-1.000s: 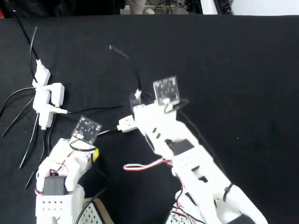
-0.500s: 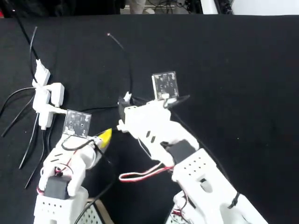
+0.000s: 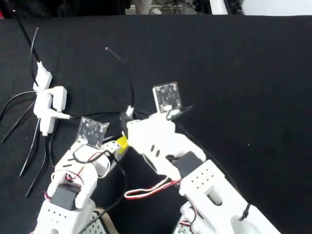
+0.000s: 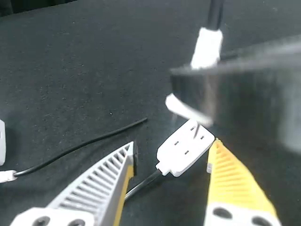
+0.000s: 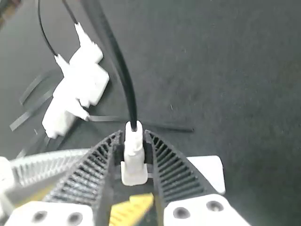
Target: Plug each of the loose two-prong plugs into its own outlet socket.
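Note:
A white outlet socket [image 4: 186, 147] on a black cord lies on the black cloth between the spread fingers of my left gripper [image 4: 174, 143], which is open around it without touching. My right gripper [image 5: 131, 134] is shut on a white two-prong plug [image 5: 133, 157] whose black cord runs away from it. It holds the plug well above the socket [image 5: 209, 170], with the prongs [image 4: 186, 107] still some way from the slots. From above, the two grippers meet near the table's middle: left gripper [image 3: 116, 144], right gripper [image 3: 127, 117], plug [image 3: 129, 112].
A cluster of white outlet blocks and plugs [image 3: 48, 105] with several black cords lies at the left of the table, also seen as a cluster [image 5: 77, 89] from the right wrist. A thin black wire [image 4: 80, 146] crosses the cloth nearby.
My right gripper has carried the plug left and down toward the socket. My left arm has swung right, bringing its open fingers around the socket.

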{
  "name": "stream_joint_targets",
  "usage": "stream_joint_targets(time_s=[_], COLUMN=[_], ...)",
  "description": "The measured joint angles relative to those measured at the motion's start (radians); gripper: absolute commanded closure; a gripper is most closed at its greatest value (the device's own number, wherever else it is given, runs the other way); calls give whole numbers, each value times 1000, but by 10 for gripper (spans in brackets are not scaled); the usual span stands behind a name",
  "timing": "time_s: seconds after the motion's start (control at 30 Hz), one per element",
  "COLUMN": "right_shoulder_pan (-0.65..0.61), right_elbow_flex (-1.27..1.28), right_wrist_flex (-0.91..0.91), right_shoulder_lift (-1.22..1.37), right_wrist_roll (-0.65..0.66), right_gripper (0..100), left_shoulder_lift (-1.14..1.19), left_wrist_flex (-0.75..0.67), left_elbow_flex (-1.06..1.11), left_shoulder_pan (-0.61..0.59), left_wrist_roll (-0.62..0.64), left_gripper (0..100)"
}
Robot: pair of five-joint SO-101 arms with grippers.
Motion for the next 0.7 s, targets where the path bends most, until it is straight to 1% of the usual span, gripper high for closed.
stream_joint_targets(time_s=[0.1,0.37,0.57,0.7], right_shoulder_pan=[0,0,-2,-40], right_elbow_flex=[-2,-28,-28,-28], right_wrist_flex=[48,74,74,77], right_shoulder_lift=[0,-11,-11,-12], right_wrist_roll=[-2,-2,-2,3], right_gripper=[987,987,987,987], left_shoulder_lift=[0,3,3,3], left_wrist_flex=[-12,-126,-127,-127], left_elbow_flex=[0,46,48,48], left_shoulder_pan=[-23,-78,-78,-91], left_wrist_roll=[0,0,0,0], left_gripper=[742,742,742,742])
